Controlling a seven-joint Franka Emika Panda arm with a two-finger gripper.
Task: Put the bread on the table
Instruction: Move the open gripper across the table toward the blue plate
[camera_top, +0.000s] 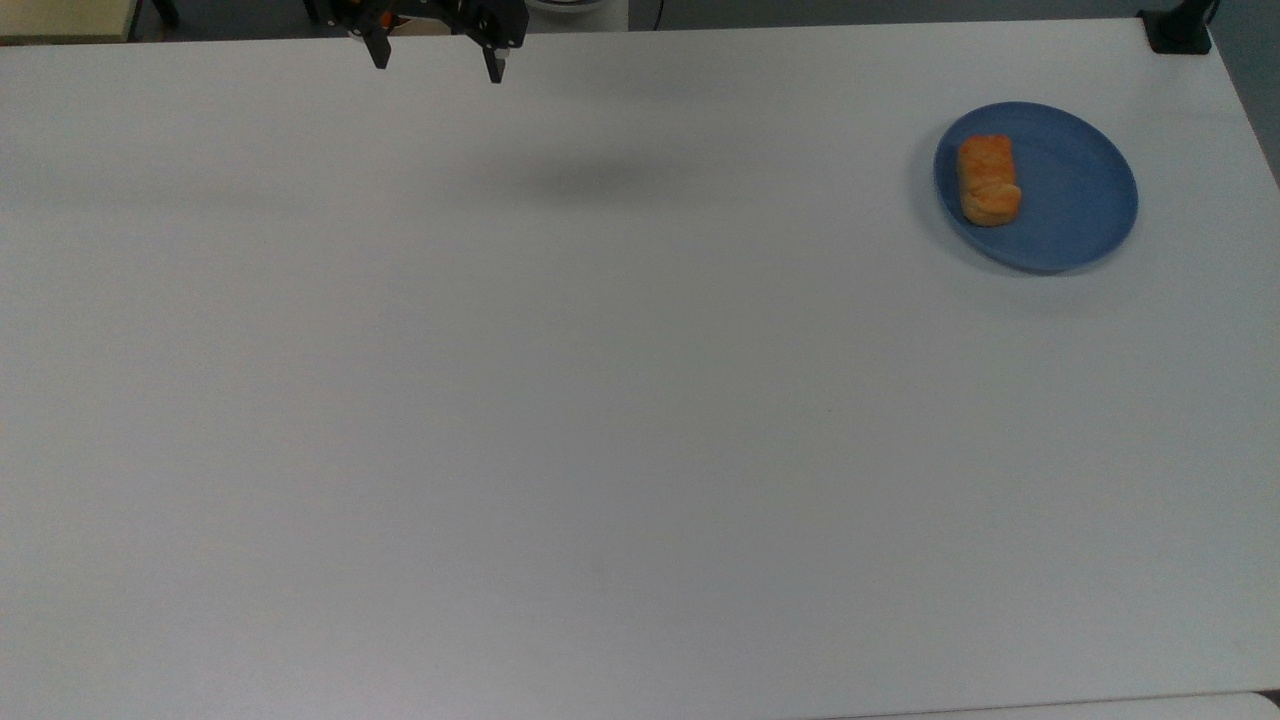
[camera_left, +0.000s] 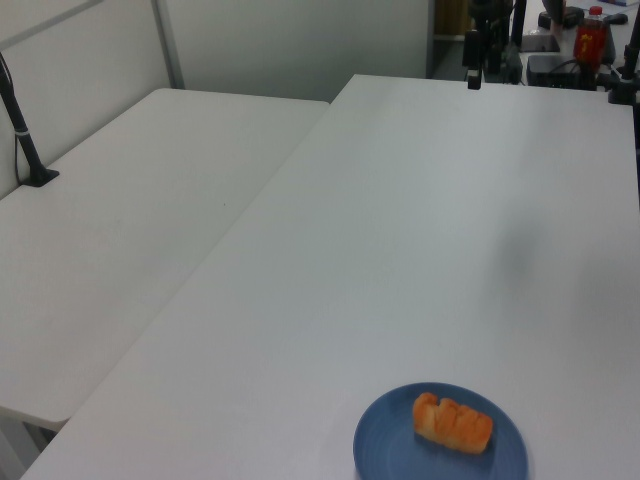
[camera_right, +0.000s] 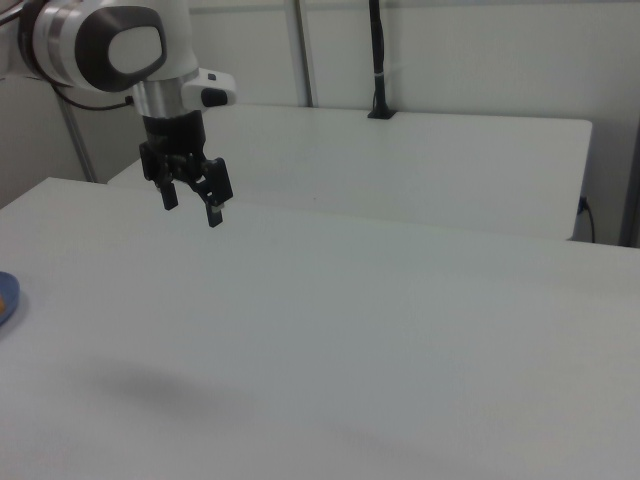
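Overhead, the fingers (camera_top: 436, 63) hang spread and empty above the white surface (camera_top: 600, 400).
Well off toward the top view's right of the fingers, the bread (camera_top: 988, 180) lies on the left part of a blue plate (camera_top: 1080, 190), far from them.

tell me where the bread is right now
The bread lies on the blue plate, on its left part in the top view, near the table's upper right corner.
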